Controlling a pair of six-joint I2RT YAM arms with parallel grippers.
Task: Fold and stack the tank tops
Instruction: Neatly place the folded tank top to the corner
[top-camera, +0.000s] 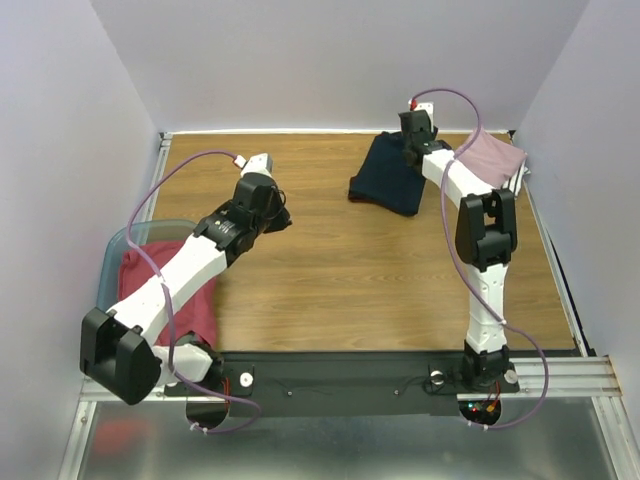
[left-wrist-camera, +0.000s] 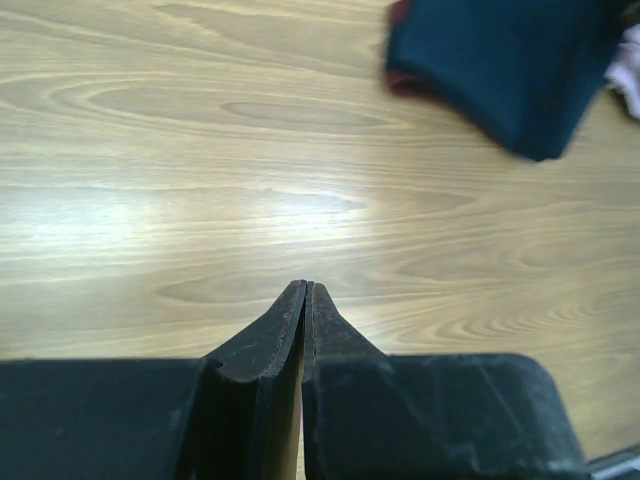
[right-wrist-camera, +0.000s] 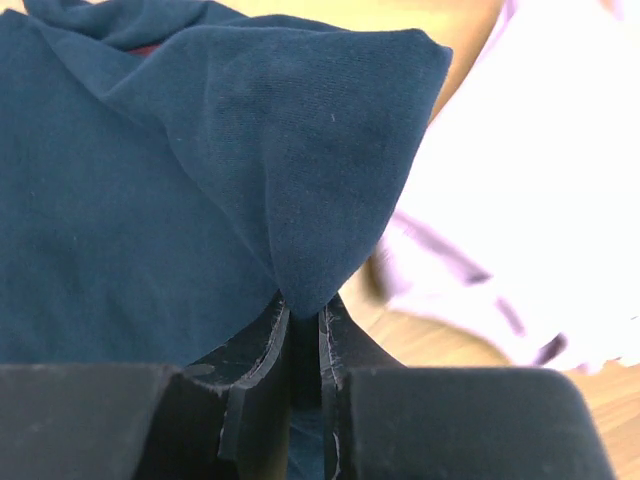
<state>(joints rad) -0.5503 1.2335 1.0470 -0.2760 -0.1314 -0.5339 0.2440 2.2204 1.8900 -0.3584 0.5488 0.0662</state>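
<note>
The right hand (right-wrist-camera: 305, 312) was clenched on a raised fold of the navy tank top (right-wrist-camera: 150, 200), which lay folded at the far middle of the tabletop (top-camera: 350, 270). Just beside it, toward the far right corner, sat the pink tank top (top-camera: 495, 155). The right arm (top-camera: 485, 230) crossed over the pink top's near edge in the top view. In the right wrist view, the pink tank top (right-wrist-camera: 520, 200) showed blurred next to the navy cloth. The left hand (left-wrist-camera: 307, 292) was clenched on nothing, its fingers pressed together over bare wood, well apart from the navy top. At the near left, a red tank top (top-camera: 195, 300) hung out of the teal tub (top-camera: 115, 250), and the left arm (top-camera: 190, 265) hid much of both.
</note>
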